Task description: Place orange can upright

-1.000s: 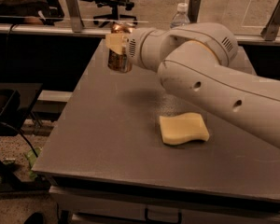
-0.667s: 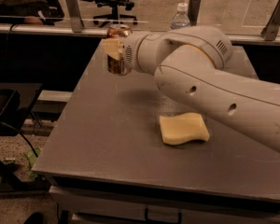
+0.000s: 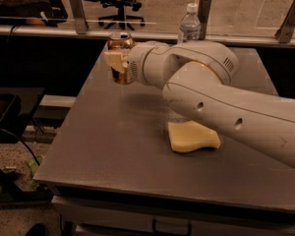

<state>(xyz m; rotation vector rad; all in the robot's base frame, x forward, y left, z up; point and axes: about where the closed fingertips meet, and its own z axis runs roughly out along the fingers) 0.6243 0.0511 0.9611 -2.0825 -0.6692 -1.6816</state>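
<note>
two-finger gripper [image 3: 119,65] on the white robot arm [image 3: 211,97], pale fingers pinching the small orange-brown aluminium can [image 3: 120,43]. the can is upright, near the far left edge of the grey table [image 3: 113,146]. pale yellow sponge [image 3: 192,136] and clear plastic bottle [image 3: 190,23] are well apart from it.

The orange can [image 3: 122,44] is upright, silver pull-tab end on top, with a mottled orange-brown label. It's gripped around the middle by the pincer [image 3: 117,63], and held in the air over the worktop's [image 3: 113,146] far left part.
</note>
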